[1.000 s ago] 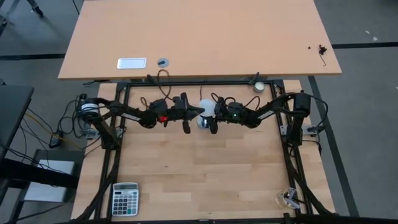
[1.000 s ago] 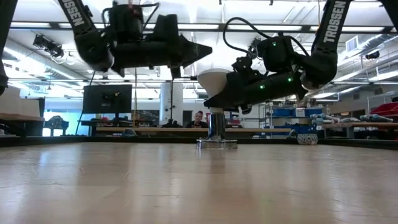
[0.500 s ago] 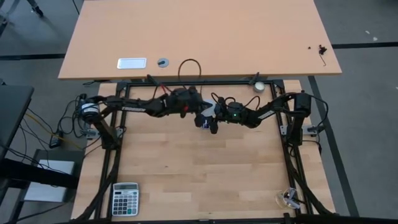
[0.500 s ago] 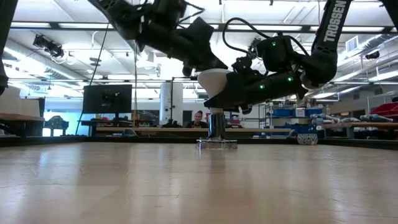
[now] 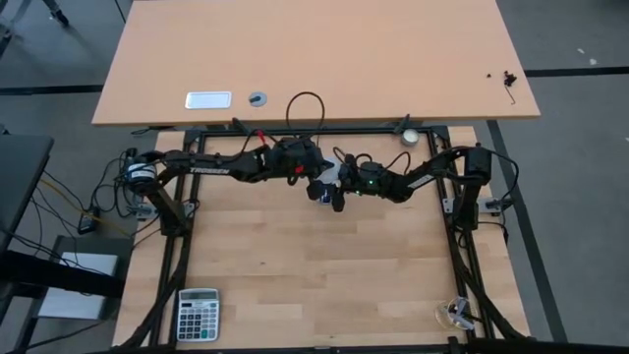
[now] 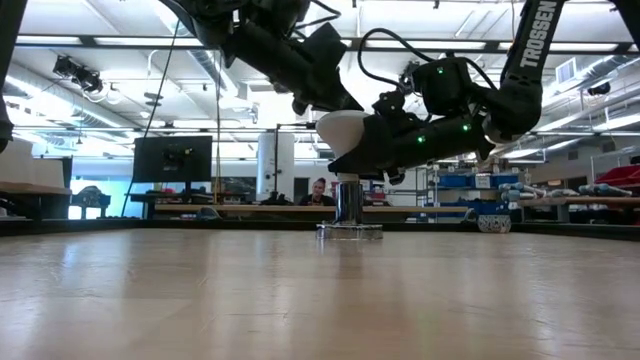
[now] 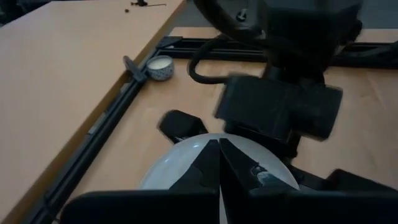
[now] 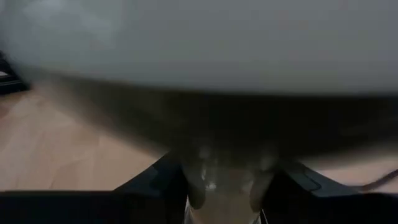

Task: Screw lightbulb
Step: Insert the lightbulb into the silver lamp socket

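The white lightbulb (image 6: 343, 128) stands upright with its neck in the silver socket base (image 6: 348, 214), which sits on the wooden table near the far edge. My right gripper (image 6: 350, 160) comes in level from the table's right and is opening around the bulb below its dome. My left gripper (image 6: 347, 103) is shut and slants down from the left, with its tips at the top of the dome (image 7: 186, 155). In the high view both grippers (image 5: 324, 182) meet over the bulb and hide most of it. My left gripper has its shut fingertips (image 7: 219, 152) at the crown of the bulb's dome, slanting down from the table's left. Whether they press on the glass or stop just above it, I cannot tell. My right gripper is loosening around the bulb where the dome narrows to the neck (image 8: 224, 165), one finger (image 8: 193, 186) on each side. The fingers come level from the table's right, under the dome's widest part. The bulb stands upright with its base in the socket.
A small white cup (image 5: 408, 137) stands at the far right by the black frame rail. A calculator (image 5: 198, 315) lies at the near left corner and a clear object (image 5: 457, 313) at the near right. A second tan table (image 5: 314, 59) lies beyond the far edge.
My left gripper, shut throughout, has come down from a level pose left of the bulb. It has swung toward the bulb and tipped its fingers down, and its tips now sit at the dome's top. The bulb, the socket and my right gripper have kept their places.
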Controlling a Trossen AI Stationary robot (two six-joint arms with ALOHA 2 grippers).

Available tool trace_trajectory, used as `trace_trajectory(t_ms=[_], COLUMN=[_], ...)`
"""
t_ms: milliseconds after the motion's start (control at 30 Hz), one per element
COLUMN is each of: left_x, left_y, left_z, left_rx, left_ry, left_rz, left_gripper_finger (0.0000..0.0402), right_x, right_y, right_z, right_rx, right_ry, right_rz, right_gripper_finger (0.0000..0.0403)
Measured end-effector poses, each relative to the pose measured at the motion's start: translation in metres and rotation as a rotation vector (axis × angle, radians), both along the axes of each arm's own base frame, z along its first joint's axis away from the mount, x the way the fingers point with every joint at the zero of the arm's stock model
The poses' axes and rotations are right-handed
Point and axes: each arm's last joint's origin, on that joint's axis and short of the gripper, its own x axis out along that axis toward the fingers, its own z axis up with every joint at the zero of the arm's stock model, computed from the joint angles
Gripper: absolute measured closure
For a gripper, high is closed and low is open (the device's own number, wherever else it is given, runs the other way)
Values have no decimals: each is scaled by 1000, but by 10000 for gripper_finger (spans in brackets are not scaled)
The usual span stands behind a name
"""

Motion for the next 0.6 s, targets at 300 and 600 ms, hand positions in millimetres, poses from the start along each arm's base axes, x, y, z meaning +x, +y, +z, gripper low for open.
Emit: trace_trajectory(t_ms=[300, 600], left_x=[-1, 0], left_y=[2, 1], left_z=[-1, -2], left_rx=[8, 10], left_ry=[9, 3], left_rz=[24, 17], left_gripper_finger=[399, 399], right_x=[-1, -11], right_y=[1, 3], right_z=[1, 17], right_rx=[15, -5], right_ry=[2, 102], right_rz=[-9, -17], right_gripper_finger=[174, 153])
